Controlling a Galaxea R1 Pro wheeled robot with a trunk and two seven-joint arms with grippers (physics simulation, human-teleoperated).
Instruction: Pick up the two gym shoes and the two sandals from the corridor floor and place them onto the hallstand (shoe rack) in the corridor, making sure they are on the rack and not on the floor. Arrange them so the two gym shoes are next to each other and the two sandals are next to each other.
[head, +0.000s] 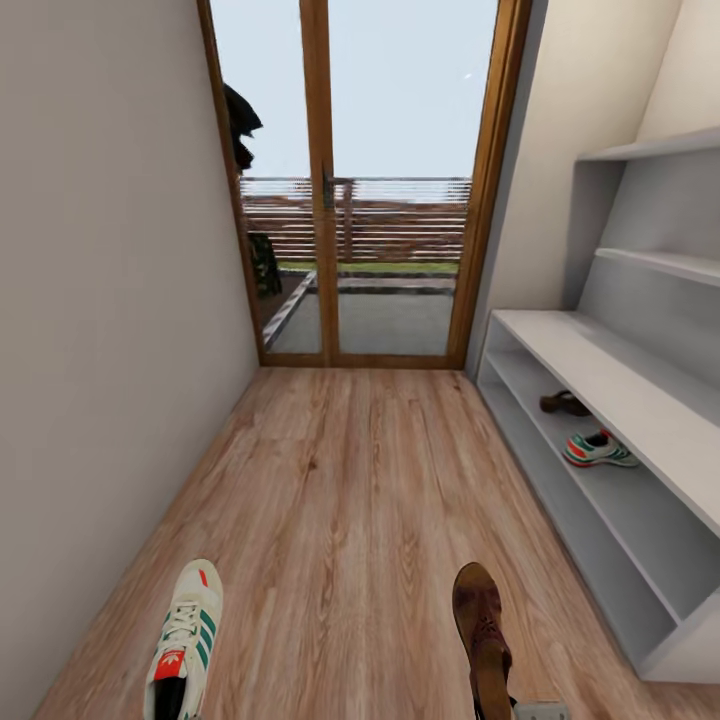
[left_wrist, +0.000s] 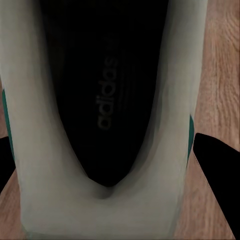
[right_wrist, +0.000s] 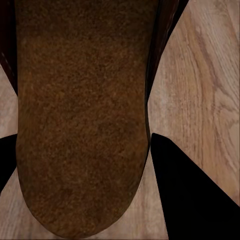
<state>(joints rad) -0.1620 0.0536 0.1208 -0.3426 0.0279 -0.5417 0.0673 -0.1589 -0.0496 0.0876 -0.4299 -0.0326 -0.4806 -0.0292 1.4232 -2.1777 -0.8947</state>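
One white gym shoe (head: 185, 640) with green stripes is at the lower left of the head view, toe pointing ahead. In the left wrist view its heel (left_wrist: 107, 210) sits between the black fingers (left_wrist: 220, 180) of my left gripper (left_wrist: 102, 140), which is shut on it. A brown sandal (head: 482, 625) is at the lower right, and my right gripper (right_wrist: 82, 135) is shut on its heel end (right_wrist: 80, 150). The white-grey hallstand (head: 600, 370) runs along the right wall. On its shelf lie the other sandal (head: 563, 403) and the other gym shoe (head: 598, 450), close together.
Wood-plank corridor floor (head: 360, 500) stretches ahead to a glass door with a wooden frame (head: 320, 200). A plain wall (head: 100, 350) closes the left side. Thin wall shelves (head: 660, 262) hang above the hallstand.
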